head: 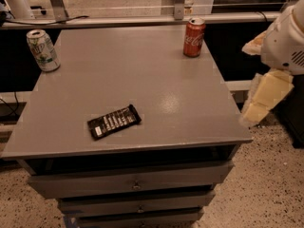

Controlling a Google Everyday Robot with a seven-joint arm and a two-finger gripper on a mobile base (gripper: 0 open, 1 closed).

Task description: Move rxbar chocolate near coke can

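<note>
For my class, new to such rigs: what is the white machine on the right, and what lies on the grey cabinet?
One camera looks down on a grey cabinet top. The white shape at right is a robot arm; its gripper, the part with jaws, hangs beside the top's right edge. On top: a black rxbar chocolate lying near the front, a coke can standing back right, a white and green can back left. None is held.
</note>
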